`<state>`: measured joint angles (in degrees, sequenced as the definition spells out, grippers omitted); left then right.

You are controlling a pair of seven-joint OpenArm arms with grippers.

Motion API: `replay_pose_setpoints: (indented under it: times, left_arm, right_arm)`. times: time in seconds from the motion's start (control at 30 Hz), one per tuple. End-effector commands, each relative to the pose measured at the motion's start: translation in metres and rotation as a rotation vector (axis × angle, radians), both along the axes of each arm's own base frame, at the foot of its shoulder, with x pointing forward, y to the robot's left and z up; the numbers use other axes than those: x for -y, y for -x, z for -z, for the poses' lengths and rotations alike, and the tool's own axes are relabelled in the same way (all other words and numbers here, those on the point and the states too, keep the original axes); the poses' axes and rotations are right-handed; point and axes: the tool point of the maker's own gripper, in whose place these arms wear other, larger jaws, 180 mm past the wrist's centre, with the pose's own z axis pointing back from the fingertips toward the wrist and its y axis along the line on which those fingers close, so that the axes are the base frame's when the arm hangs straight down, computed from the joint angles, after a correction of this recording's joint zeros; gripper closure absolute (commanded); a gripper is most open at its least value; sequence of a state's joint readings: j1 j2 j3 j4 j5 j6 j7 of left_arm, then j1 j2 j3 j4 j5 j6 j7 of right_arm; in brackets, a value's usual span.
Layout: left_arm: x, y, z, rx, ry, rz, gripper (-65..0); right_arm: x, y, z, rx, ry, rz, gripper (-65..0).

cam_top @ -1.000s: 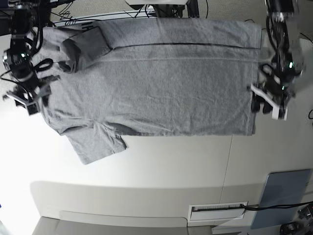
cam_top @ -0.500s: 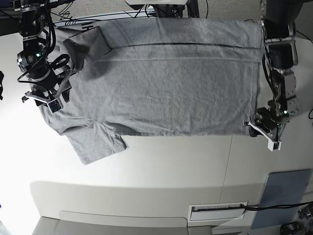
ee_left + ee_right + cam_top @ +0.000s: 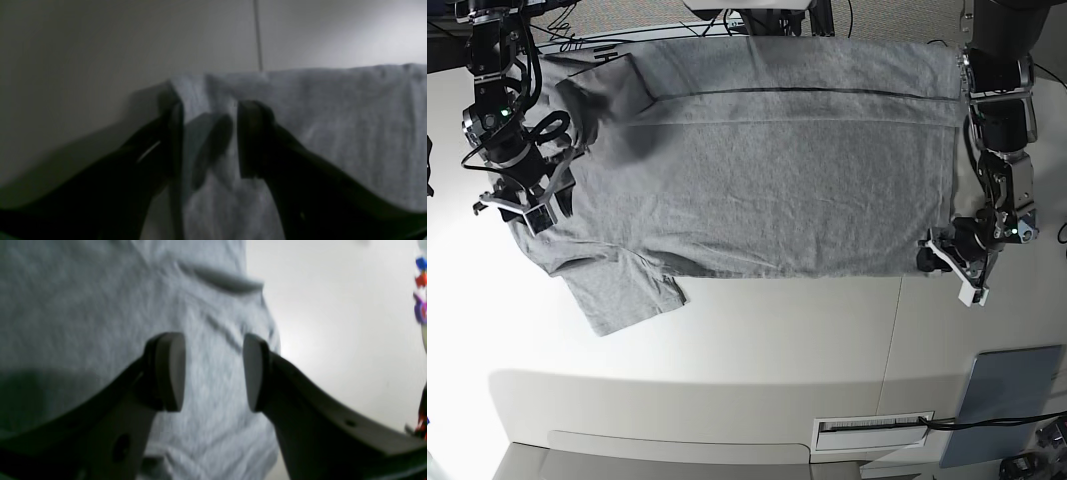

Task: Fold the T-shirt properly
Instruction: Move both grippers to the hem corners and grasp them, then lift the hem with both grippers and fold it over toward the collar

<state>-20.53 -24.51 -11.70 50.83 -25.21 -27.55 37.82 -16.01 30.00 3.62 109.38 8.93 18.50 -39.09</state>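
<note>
The grey T-shirt (image 3: 767,180) lies spread flat on the white table (image 3: 727,340), plain side up, neck end at the view's left. One sleeve (image 3: 622,295) sticks out toward the front. My left gripper (image 3: 945,258) is at the hem's front corner; in the left wrist view it (image 3: 210,115) is open, its fingers standing either side of a raised ridge of the T-shirt (image 3: 333,116). My right gripper (image 3: 522,205) hovers over the shoulder edge; in the right wrist view it (image 3: 213,370) is open above the T-shirt (image 3: 83,306), with nothing held.
A flat blue-grey panel (image 3: 1007,400) lies at the front right. A white slotted strip (image 3: 872,430) sits beside it near the table's front edge. Cables (image 3: 577,40) run behind the shirt's far edge. A seam (image 3: 892,330) crosses the tabletop.
My left gripper has come a little way along the hem to the front corner and lowered onto the cloth. My right gripper has shifted inward onto the shoulder. The shirt lies as before.
</note>
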Motion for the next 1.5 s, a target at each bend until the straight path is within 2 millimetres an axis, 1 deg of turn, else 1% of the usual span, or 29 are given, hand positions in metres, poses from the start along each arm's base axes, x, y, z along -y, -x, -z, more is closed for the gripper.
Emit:
replay_pose_setpoints:
  times: [0.0, 0.03, 0.07, 0.1, 0.13, 0.2, 0.23, 0.27, 0.4, 0.47, 0.57, 0.63, 0.73, 0.83, 0.97, 1.07, 1.17, 1.23, 1.27, 1.3, 1.37, 1.43, 1.47]
  left_arm:
    - [-0.005, -0.005, -0.008, 0.004, -0.012, 0.005, -26.0]
    - [-0.005, -0.005, -0.007, 0.004, -0.013, 0.005, -25.5]
    - [-0.005, -0.005, -0.007, 0.003, -0.013, 0.005, -23.4]
    - [-0.005, -0.005, -0.007, 0.003, -0.016, 0.006, -19.2]
    - [-0.005, -0.004, -0.007, 0.003, -0.015, 0.006, -13.5]
    - [-0.004, -0.004, -0.007, 0.003, -0.014, 0.007, -0.1]
    - [-0.004, -0.005, -0.007, 0.003, -0.014, 0.006, 0.0]
    - [-0.004, -0.004, -0.007, 0.003, -0.014, 0.007, 0.0]
    - [-0.004, -0.003, -0.006, -0.008, -0.016, 0.010, 0.0]
    - [-0.003, -0.003, -0.006, -0.006, -0.014, 0.016, 0.0]
    - [0.001, -0.002, -0.005, -0.010, -0.009, 0.028, 0.0]
    - [0.003, -0.002, -0.004, -0.012, -0.005, 0.030, 0.0]
    - [0.003, -0.001, -0.003, -0.017, -0.017, 0.035, 0.0]
    - [0.004, -0.001, -0.001, -0.020, -0.020, 0.037, 0.0]
    - [0.004, 0.003, 0.002, -0.028, -0.021, 0.037, 0.0]
    - [0.004, 0.004, 0.003, -0.033, -0.022, 0.038, 0.0]
    - [0.004, 0.004, 0.003, -0.032, -0.024, 0.038, 0.0]
    - [0.004, 0.004, 0.003, -0.031, -0.023, 0.038, 0.0]
    - [0.004, 0.004, 0.003, -0.031, -0.023, 0.038, 0.0]
    - [0.004, 0.004, 0.003, -0.031, -0.023, 0.038, 0.0]
    - [0.004, 0.004, 0.003, -0.031, -0.023, 0.038, 0.0]
    - [0.004, 0.004, 0.003, -0.031, -0.023, 0.038, 0.0]
    - [0.004, 0.004, 0.003, -0.031, -0.023, 0.038, 0.0]
  right_arm:
    - [0.002, -0.011, -0.018, 0.065, 0.014, -0.011, -28.1]
    - [0.003, -0.014, -0.020, 0.073, 0.014, -0.009, -28.1]
    - [0.003, -0.017, -0.024, 0.084, 0.014, -0.003, -28.1]
    - [0.004, -0.020, -0.027, 0.094, 0.015, -0.002, -28.2]
    - [0.004, -0.023, -0.030, 0.106, 0.015, -0.002, -30.0]
    - [0.005, -0.030, -0.037, 0.127, 0.015, 0.002, -38.2]
    - [0.007, -0.035, -0.039, 0.135, 0.014, 0.008, -41.8]
    - [0.011, -0.040, -0.041, 0.142, 0.014, 0.018, -43.0]
    - [0.032, -0.067, -0.041, 0.123, 0.001, 0.077, -42.9]
    - [0.044, -0.084, -0.034, 0.091, -0.048, 0.127, -42.9]
    - [0.059, -0.108, -0.018, 0.032, -0.090, 0.183, -42.9]
    - [0.063, -0.123, -0.005, -0.024, -0.100, 0.193, -42.9]
    - [0.057, -0.143, 0.011, -0.113, -0.150, 0.187, -42.9]
    - [0.052, -0.160, 0.025, -0.193, -0.172, 0.211, -42.9]
    - [0.033, -0.172, 0.046, -0.283, -0.250, 0.233, -42.9]
    - [0.020, -0.172, 0.064, -0.350, -0.298, 0.250, -42.9]
    - [0.012, -0.164, 0.083, -0.416, -0.324, 0.271, -42.9]
    - [0.007, -0.159, 0.092, -0.446, -0.335, 0.274, -42.6]
    - [0.004, -0.157, 0.095, -0.458, -0.338, 0.271, -41.4]
    - [0.002, -0.155, 0.097, -0.471, -0.339, 0.267, -37.6]
    - [-0.002, -0.154, 0.099, -0.483, -0.340, 0.261, -25.8]
    - [-0.002, -0.154, 0.099, -0.481, -0.336, 0.260, -13.0]
    - [-0.001, -0.154, 0.098, -0.479, -0.333, 0.260, -7.6]
